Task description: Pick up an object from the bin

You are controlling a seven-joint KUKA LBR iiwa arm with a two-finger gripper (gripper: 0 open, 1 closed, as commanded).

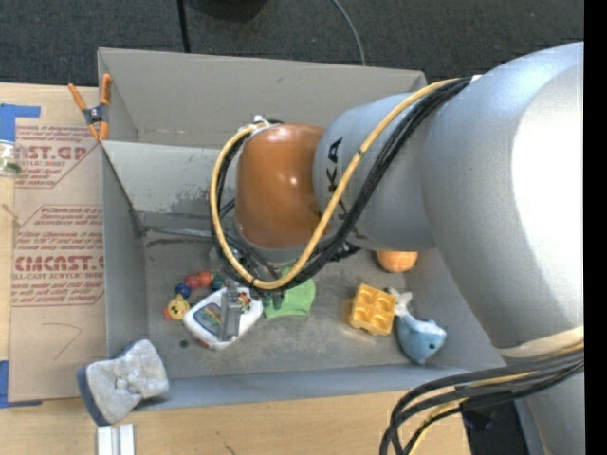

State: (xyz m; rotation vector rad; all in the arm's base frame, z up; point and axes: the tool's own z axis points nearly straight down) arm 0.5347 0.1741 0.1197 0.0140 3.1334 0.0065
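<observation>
My gripper (pixel 229 313) reaches down under the orange wrist cover at the bin's front left, right onto a white-rimmed toy (pixel 211 322) with colourful inner parts. A green soft piece (pixel 294 298) lies touching that toy on its right. Small red, blue and yellow toy bits (pixel 185 292) lie just to its left. Most of the gripper is hidden by the cover and cables.
A yellow studded brick (pixel 372 309) and a blue fish-shaped toy (pixel 420 337) lie at the front right. An orange ball (pixel 398 260) peeks out beneath the arm. A grey spongy block (pixel 125 377) rests on the front left rim. The arm covers the bin's back and right.
</observation>
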